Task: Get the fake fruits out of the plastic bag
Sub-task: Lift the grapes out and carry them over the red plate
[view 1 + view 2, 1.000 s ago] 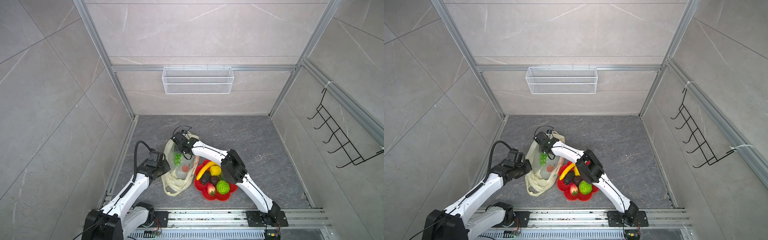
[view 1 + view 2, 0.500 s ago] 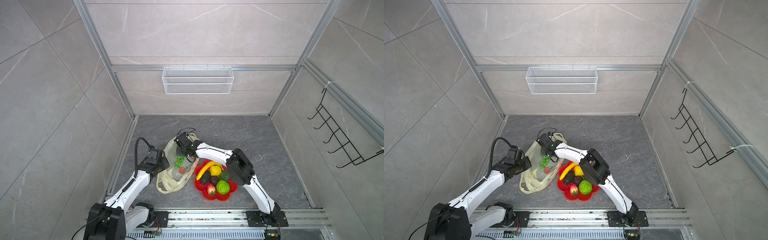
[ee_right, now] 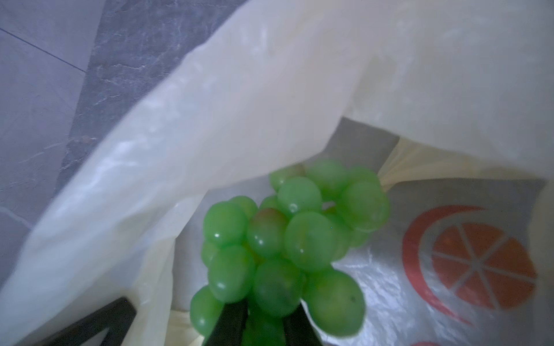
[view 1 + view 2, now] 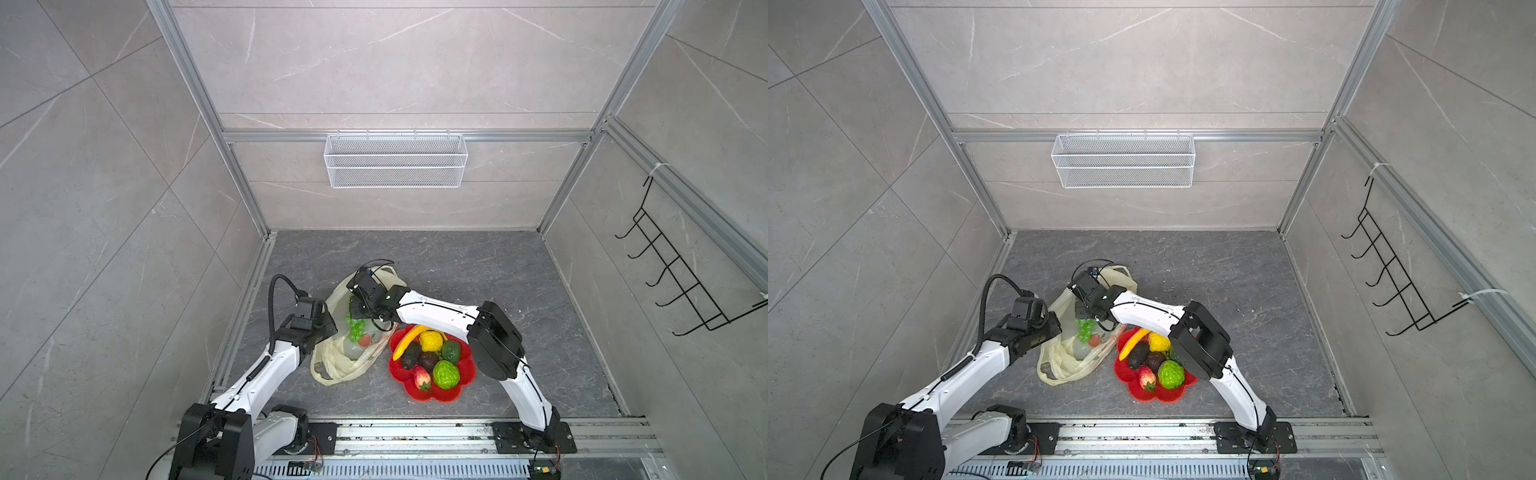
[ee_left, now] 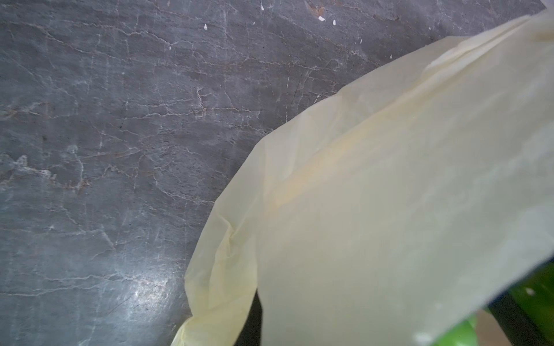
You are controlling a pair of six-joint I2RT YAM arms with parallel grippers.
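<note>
Quick count: one plastic bag, one red flower-shaped plate, two arms. Seven fruits are already on the plate: one banana, one lemon, one strawberry, one bumpy green ball, two dark avocados and a smooth green fruit. The eighth one, the grape bunch, is at the bag's open mouth, hanging over the bag's inside. The bag sits on the grey counter just beside the plate. The right arm reaches in from its base at the near right. Its elbow is up over the plate's edge and its forearm stretches across to the bag, with the right pincer pointing down. The wrist view makes it obvious: the black fingers are clamped on the grapes, with an orange-slice print on the film behind. The left arm angles in from the near left. The left pincer is closed on the bag's left rim, which stands lifted. Its own camera is mostly just cream film over the stone, a bit of the black pincer visible at the bottom edge. In a top view the right elbow hides most of that smooth green fruit and part of the plate.
</note>
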